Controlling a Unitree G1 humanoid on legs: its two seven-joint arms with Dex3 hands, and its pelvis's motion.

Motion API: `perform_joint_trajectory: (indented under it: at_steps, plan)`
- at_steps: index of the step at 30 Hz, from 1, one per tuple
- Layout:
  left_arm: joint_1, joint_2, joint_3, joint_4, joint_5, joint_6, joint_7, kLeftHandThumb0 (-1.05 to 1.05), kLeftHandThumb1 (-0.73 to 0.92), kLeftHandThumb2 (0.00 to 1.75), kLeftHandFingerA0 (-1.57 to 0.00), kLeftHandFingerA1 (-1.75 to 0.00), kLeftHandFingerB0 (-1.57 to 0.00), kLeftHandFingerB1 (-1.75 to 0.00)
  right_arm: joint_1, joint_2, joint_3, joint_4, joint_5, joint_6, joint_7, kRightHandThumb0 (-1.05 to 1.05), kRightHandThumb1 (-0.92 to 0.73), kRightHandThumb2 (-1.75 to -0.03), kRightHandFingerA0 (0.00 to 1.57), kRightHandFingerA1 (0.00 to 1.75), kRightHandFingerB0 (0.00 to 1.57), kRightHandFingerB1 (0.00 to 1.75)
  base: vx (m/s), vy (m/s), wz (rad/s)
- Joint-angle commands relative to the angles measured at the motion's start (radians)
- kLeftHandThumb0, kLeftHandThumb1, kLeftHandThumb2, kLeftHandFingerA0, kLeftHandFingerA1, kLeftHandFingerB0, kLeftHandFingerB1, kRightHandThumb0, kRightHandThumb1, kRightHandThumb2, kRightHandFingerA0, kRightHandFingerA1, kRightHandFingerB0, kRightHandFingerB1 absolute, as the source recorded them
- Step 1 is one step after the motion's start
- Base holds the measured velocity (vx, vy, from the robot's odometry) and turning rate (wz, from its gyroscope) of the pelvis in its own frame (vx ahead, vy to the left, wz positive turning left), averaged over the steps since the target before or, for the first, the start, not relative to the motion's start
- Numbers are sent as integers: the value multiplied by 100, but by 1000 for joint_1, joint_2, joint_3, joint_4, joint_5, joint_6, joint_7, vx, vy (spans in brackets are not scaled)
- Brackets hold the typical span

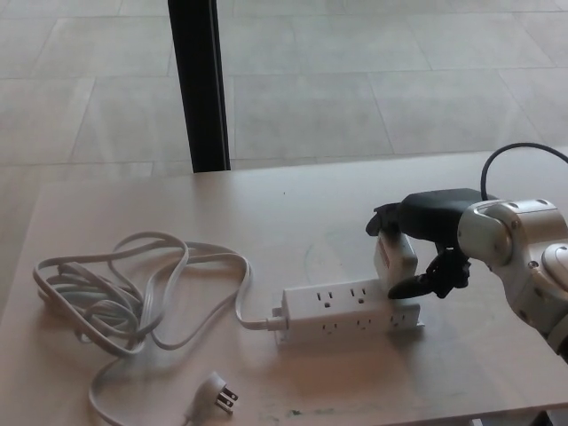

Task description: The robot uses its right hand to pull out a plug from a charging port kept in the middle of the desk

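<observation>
A white power strip (342, 311) lies in the middle of the pale desk (293, 200). A blocky white plug (395, 257) stands upright in its right end. My right hand (430, 232) comes in from the right and wraps around this plug. Its black fingers (390, 216) hook over the plug's top and far side, and the thumb (408, 286) presses against its near lower corner. The hand is around the plug, which still sits in the strip. My left hand does not show.
The strip's white cord (115, 293) lies in loose coils on the desk's left, ending in a pronged plug (217, 390) near the front edge. A black post (197, 84) stands behind the desk. A black cable (510, 151) loops over my right wrist.
</observation>
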Motion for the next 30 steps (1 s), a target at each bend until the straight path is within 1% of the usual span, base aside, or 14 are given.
perform_joint_trajectory:
  at_steps: [1, 3, 4, 6, 7, 8, 9, 10, 14, 16, 20, 21, 29, 30]
  plan:
    - [1, 11, 4, 8, -10, -10, -3, -70, 86, 66, -79, -63, -53, -47, 6, -7, -11, -10, -3, 8, -15, -68, -63, -59, 74, 128, 20, 32, 0, 0, 0]
    - [-4, 12, 7, 15, -13, -6, -4, -71, 85, 66, -81, -63, -55, -46, 10, -2, -16, -8, 1, -2, -33, -58, -64, -59, 81, 125, 24, 34, 0, 0, 0]
    - [-4, 9, 6, 21, -13, -8, -5, -70, 85, 66, -81, -63, -55, -45, 13, -3, -19, -11, 4, -3, -33, -60, -53, -84, 86, 116, 20, 47, 0, 0, 0]
    - [0, 7, 9, 17, -16, -14, -8, -70, 85, 66, -81, -65, -56, -49, 14, -2, -18, -10, 0, -1, -38, -56, -53, -83, 83, 113, 21, 47, 0, 0, 0]
    - [-1, 7, 11, 11, -18, 2, -8, -70, 86, 66, -79, -62, -57, -49, 9, 1, -14, -3, -8, 12, -40, -44, -67, -60, 76, 117, 23, 37, 0, 0, 0]
    - [0, 7, 11, 9, -19, 0, -8, -71, 86, 66, -78, -60, -58, -50, 10, 1, -15, -1, -8, 9, -46, -50, -53, -82, 84, 110, 19, 48, 0, 0, 0]
    - [2, 5, 12, 9, -18, -10, -7, -70, 86, 65, -78, -61, -57, -50, 8, -2, -11, 8, -13, 0, -57, -49, -53, -81, 83, 109, 21, 49, 0, 0, 0]
    - [0, 7, 12, 14, -17, -10, -9, -70, 86, 66, -79, -63, -55, -47, 7, 0, -12, 14, -15, -5, -73, -41, -66, -59, 76, 120, 29, 42, 0, 0, 0]
    - [-6, 7, 11, 32, -15, -12, -9, -70, 86, 66, -77, -60, -56, -48, 9, -4, -18, 27, -2, -45, -104, -27, -70, -63, 70, 143, 52, 51, 0, 0, 0]
    - [3, 2, 16, 27, -21, -23, -13, -69, 87, 66, -79, -62, -56, -47, 25, -2, -42, 18, 25, -75, -135, -31, -66, -66, 80, 161, 89, 66, 0, 0, 0]
    - [10, -1, 19, 10, -22, -14, -9, -70, 87, 66, -80, -62, -57, -46, 30, -6, -44, 2, 20, -76, -129, -29, -61, -66, 81, 157, 90, 68, 0, 0, 0]
    - [10, 2, 12, 24, -14, -21, -16, -71, 88, 66, -79, -59, -57, -45, 32, -12, -35, 2, 7, -80, -128, -26, -62, -69, 79, 140, 90, 68, 0, 0, 0]
    - [17, -1, 20, 16, -25, -20, -32, -71, 88, 66, -77, -57, -56, -45, 32, -17, -22, 16, -11, -60, -119, -31, -55, -63, 84, 149, 91, 71, 0, 0, 0]
    - [19, -1, 21, 13, -26, -19, -32, -71, 88, 67, -77, -55, -56, -44, 30, -14, -13, 18, -25, -44, -120, -31, -59, -70, 83, 157, 77, 78, 0, 0, 0]
